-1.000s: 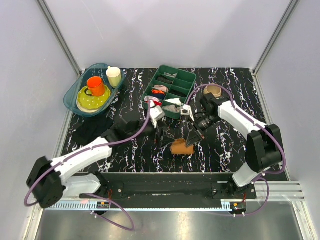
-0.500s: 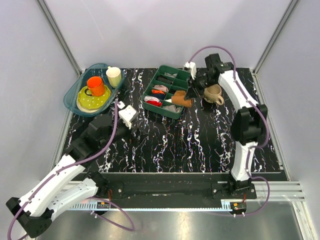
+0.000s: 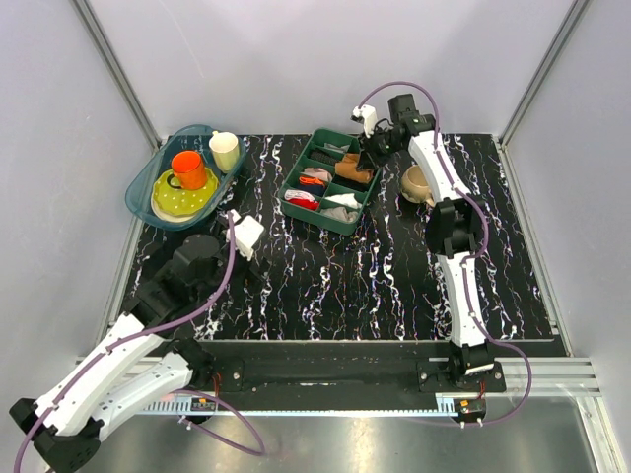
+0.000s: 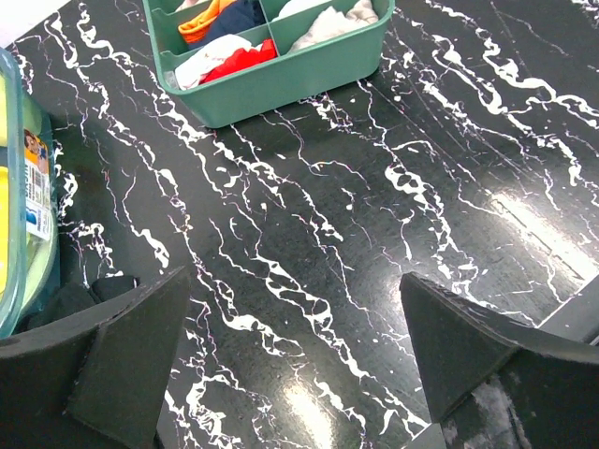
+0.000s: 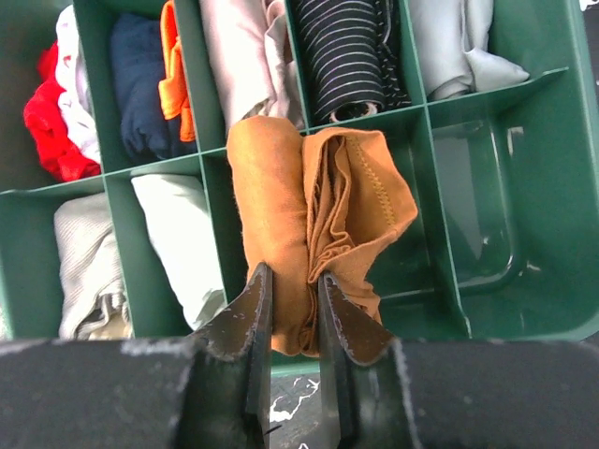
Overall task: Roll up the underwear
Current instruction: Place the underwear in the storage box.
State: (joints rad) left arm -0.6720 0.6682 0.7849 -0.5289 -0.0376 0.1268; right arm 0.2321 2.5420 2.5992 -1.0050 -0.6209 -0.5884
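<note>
The underwear [image 5: 318, 201] is a rust-brown folded roll, pinched at its near end by my right gripper [image 5: 292, 285]. It is held over the middle compartments of the green divided tray [image 5: 552, 196]; I cannot tell whether it rests on the tray. In the top view the right arm reaches to the table's back, with the gripper [image 3: 367, 150] at the tray's far right and the underwear [image 3: 350, 169] just below it. My left gripper [image 3: 248, 236] is open and empty above bare marble, left of the tray; its fingers [image 4: 122, 360] stand wide apart.
The tray [image 3: 296, 179] holds several small fabric rolls in red, white, orange, striped and dark colours. A tan mug [image 3: 418, 183] stands to the tray's right. A teal basin [image 3: 138, 192] with an orange cup, a cream cup and a yellow plate sits at the back left.
My right gripper carried the underwear from the table's middle up and back over the tray. My left arm pulled back from the middle to the left.
</note>
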